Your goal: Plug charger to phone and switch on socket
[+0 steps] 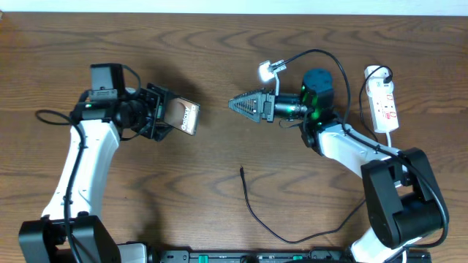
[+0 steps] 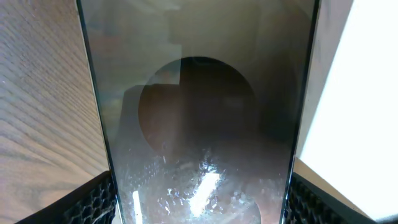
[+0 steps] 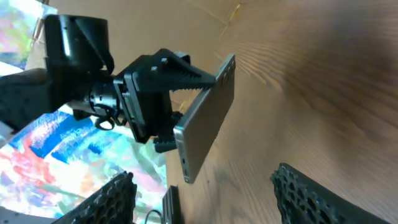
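One phone (image 1: 184,117) sits left of centre in the overhead frame, off the table (image 1: 219,36), clamped edge to edge in the left gripper (image 1: 170,115). In the left wrist view its glossy face (image 2: 199,124) fills the frame between the two fingers (image 2: 93,200). The right gripper (image 1: 243,104) hangs just right of centre, pointing left at the phone across a stretch of wood. In the right wrist view its fingers (image 3: 308,193) stand wide apart and hold nothing, and the phone (image 3: 205,124) shows edge-on with a colourful patch (image 3: 43,149) behind the left arm. One charger (image 1: 256,212) lies on the table below centre. Its plug tip (image 1: 242,171) lies apart from both grippers and the phone, and the cable curves down and right toward the bottom edge near the right arm's base. One socket (image 1: 385,102) lies at the upper right, past the right arm, which stands between it and the charger's tip. There are two arms and two grippers.
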Robot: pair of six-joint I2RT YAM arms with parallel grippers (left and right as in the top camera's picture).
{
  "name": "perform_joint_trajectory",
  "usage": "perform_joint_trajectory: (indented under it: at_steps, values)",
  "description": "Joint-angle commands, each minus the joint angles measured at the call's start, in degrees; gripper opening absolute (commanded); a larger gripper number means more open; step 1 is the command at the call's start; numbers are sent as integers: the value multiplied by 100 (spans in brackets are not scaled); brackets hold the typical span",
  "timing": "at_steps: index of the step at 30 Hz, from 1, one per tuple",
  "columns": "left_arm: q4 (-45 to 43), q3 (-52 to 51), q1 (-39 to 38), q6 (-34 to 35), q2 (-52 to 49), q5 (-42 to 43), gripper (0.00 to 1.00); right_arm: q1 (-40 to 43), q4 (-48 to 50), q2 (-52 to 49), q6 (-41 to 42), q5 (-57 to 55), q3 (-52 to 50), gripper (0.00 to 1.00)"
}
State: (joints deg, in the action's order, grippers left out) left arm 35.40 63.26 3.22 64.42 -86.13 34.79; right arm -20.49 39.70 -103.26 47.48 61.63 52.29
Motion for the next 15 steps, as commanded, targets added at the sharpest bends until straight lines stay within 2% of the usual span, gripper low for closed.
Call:
perform_joint_trajectory:
  at_steps: [1, 5, 15]
  values:
    - [-20, 173, -247, 90, 94, -553, 7, -164, -11, -37, -81, -219, 52, 70]
    - [-24, 173, -474, 341, 94, -874, 7, -289, -136, -37, -83, -417, 52, 69]
    - [-24, 175, -658, 1086, 94, -946, 7, -761, -651, -37, -79, -1276, 52, 66]
